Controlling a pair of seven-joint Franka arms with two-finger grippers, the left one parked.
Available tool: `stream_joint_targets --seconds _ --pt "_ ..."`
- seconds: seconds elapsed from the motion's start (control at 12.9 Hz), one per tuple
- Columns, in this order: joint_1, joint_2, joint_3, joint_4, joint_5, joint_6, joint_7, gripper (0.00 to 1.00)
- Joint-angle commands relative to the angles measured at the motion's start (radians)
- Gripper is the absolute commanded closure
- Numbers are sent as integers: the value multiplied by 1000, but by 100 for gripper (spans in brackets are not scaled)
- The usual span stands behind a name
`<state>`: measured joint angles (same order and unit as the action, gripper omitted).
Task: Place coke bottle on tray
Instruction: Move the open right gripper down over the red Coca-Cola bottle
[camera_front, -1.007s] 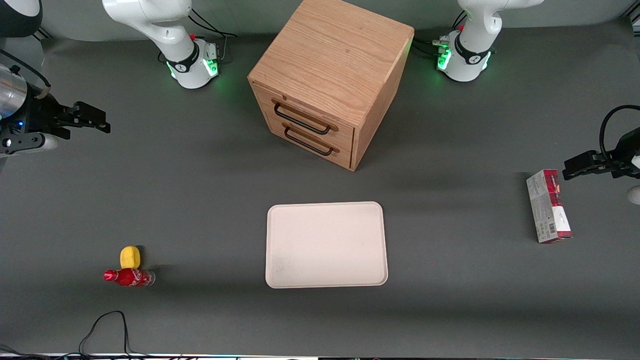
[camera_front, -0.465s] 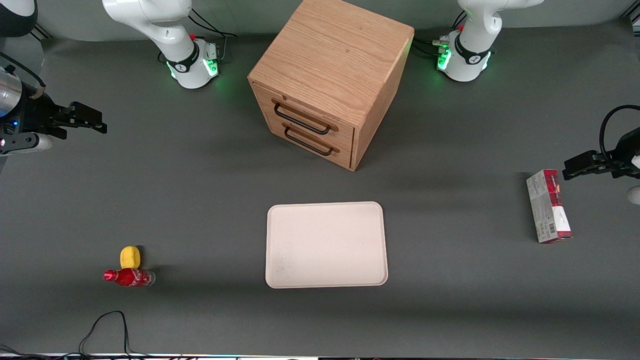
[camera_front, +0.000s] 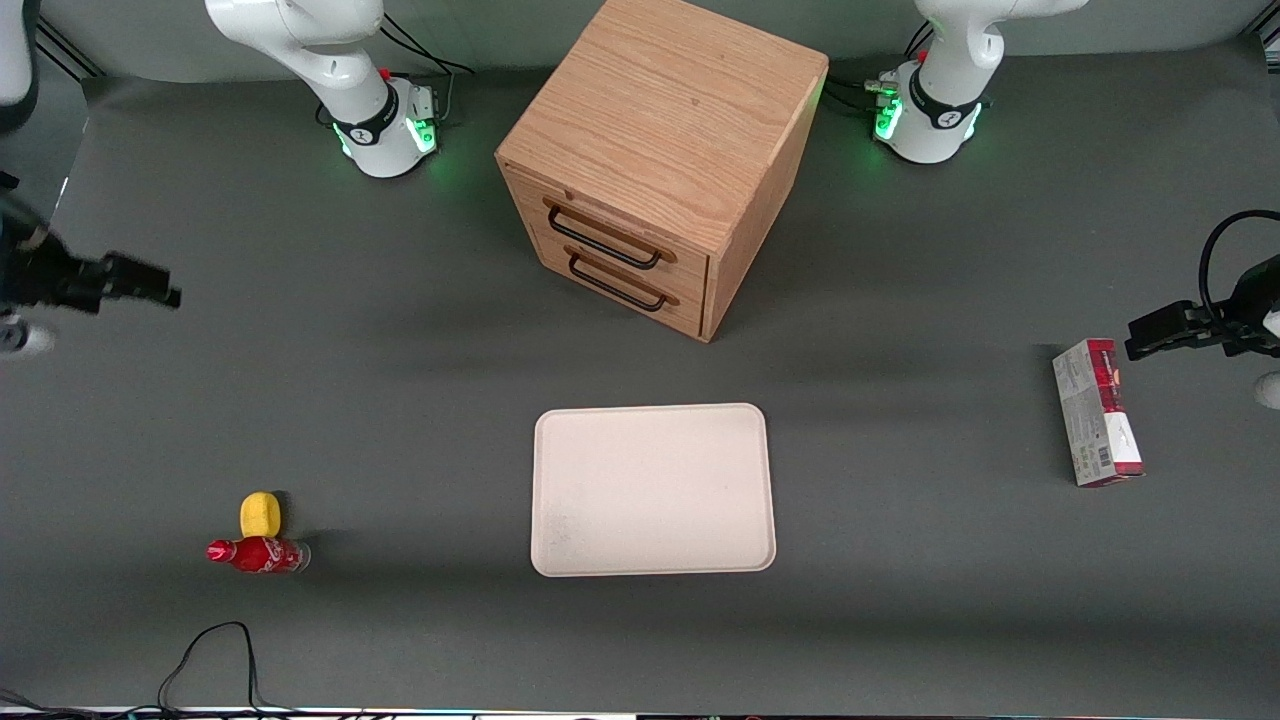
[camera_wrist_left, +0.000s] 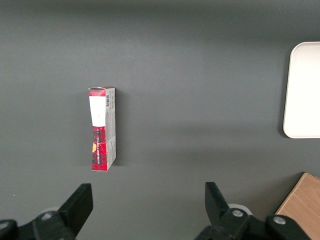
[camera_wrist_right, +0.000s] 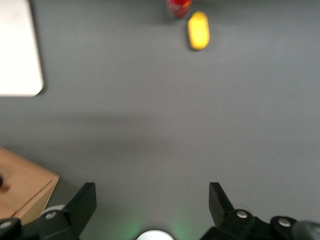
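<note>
Coke bottle (camera_front: 258, 555) is seen lying on its side on the dark table mat (camera_front: 400, 400), toward the working arm's end of the table and well apart from the tray (camera_front: 653, 490). Its long axis is laid across the front view, with the red cap turned away from the tray and the clear base turned toward it. A yellow lump (camera_front: 260, 513) is set just beside the bottle, a little farther from the front camera. The gripper (camera_front: 150, 292) is held above bare mat at the working arm's end, farther from the front camera than the bottle and well apart from it. In the right wrist view its jaws are spread wide, and nothing is held or touched between the fingers (camera_wrist_right: 82, 202). The tray is placed nearer the front camera than the wooden cabinet (camera_front: 660, 160).
</note>
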<state>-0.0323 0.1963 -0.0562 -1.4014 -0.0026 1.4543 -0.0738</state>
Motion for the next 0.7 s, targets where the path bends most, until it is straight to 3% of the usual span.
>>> stream_joint_targets --seconds 0.0,0.15,0.62 --pt "-49 324 4 377 -16 -38 3 0" --pt "-49 495 1 554 -19 -19 8 1" --pt "-43 571 4 553 -17 104 5 0"
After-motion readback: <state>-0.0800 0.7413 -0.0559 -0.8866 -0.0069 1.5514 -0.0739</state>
